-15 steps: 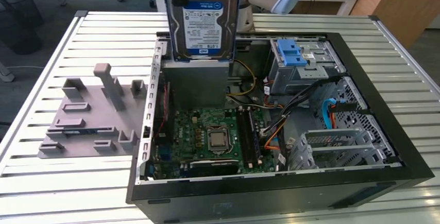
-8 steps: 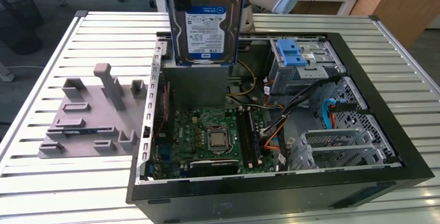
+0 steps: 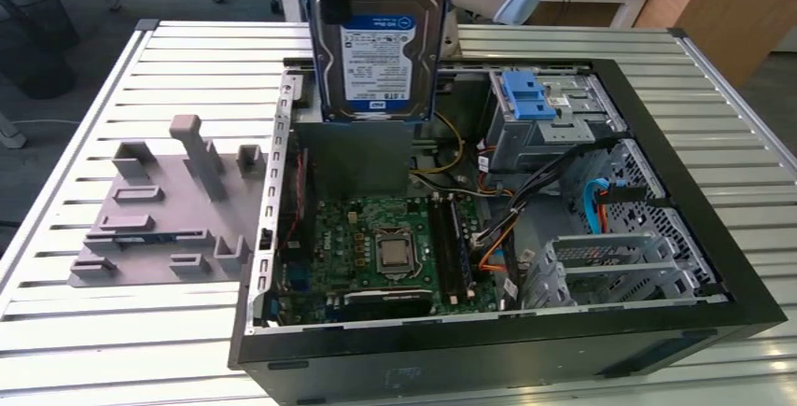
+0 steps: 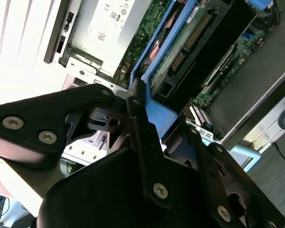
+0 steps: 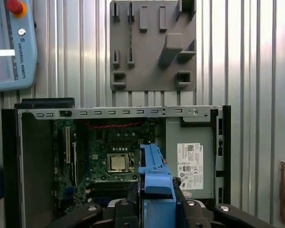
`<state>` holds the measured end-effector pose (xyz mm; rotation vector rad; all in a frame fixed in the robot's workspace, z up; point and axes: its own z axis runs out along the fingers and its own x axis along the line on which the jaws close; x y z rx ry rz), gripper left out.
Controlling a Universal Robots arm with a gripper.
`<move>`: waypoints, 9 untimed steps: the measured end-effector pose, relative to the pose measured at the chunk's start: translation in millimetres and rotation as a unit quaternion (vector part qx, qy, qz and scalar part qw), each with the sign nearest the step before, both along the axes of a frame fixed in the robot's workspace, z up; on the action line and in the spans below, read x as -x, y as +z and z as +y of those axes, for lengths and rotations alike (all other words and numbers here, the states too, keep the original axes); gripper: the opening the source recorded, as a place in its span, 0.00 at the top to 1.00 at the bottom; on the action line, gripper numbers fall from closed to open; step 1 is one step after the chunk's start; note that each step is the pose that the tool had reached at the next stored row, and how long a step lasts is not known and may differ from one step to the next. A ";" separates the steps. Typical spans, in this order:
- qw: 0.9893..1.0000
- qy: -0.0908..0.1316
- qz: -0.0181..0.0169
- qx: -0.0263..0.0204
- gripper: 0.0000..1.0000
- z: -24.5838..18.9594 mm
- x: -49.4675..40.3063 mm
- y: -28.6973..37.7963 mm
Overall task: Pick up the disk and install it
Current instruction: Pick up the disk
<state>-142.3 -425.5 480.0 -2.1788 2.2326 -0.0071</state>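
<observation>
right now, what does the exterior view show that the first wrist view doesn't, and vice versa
Exterior view: the disk's labelled face, held upright above the case, and the blue latch. First wrist view: a teach pendant beside the case and the power supply with a white sticker. Both: the open case, its motherboard and the grey fixture plate.

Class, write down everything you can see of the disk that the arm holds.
The disk is a flat silver-metal rectangle with a blue-and-white label and blue plastic side rails. It is upright, label toward the exterior view, raised over the open computer case. The gripper is shut on its blue rail at the upper end.
</observation>
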 end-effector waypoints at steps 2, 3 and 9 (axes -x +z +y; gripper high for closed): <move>1.000 0.000 0.000 0.000 0.64 0.0 -3.4 0.0; 1.000 0.000 0.000 0.000 0.64 0.0 -5.3 -0.1; 1.000 0.000 0.000 0.000 0.64 0.0 -14.2 -0.3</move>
